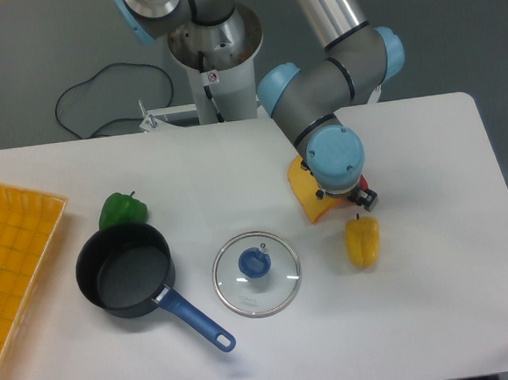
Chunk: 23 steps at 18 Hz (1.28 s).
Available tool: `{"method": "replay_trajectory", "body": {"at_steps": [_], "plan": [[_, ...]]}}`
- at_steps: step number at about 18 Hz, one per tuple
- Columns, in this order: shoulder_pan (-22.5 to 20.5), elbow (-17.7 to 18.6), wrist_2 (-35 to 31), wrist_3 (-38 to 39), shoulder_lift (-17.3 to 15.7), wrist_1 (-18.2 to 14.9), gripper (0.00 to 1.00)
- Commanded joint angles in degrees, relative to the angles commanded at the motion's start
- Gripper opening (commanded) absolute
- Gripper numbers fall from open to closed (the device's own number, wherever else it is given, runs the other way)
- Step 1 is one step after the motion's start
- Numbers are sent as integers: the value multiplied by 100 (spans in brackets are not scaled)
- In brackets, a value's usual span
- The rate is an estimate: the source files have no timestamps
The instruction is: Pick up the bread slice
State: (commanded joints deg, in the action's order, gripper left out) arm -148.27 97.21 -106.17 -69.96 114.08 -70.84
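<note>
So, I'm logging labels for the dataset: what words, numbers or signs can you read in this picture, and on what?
No legible words or numbers anywhere.
Small round red-and-white sticker on the robot's white base column: a sign, too small to read.
Orange-yellow bread slice, yellow bell pepper, glass lid with blue knob, dark saucepan: no markings visible.

The bread slice (305, 193) is lying on the white table, orange-yellow with a darker orange crust edge. Only its left and lower parts are showing; the rest is hiding under the robot wrist. It is sitting at about 10 o'clock from the yellow bell pepper (362, 240).
</note>
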Motion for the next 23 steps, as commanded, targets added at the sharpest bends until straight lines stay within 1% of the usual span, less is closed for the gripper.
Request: {"method": "replay_trajectory", "body": {"at_steps": [3,23], "plan": [[9,-9,0,0,70,17,100],[35,132,-132,26,114,18,100]]}}
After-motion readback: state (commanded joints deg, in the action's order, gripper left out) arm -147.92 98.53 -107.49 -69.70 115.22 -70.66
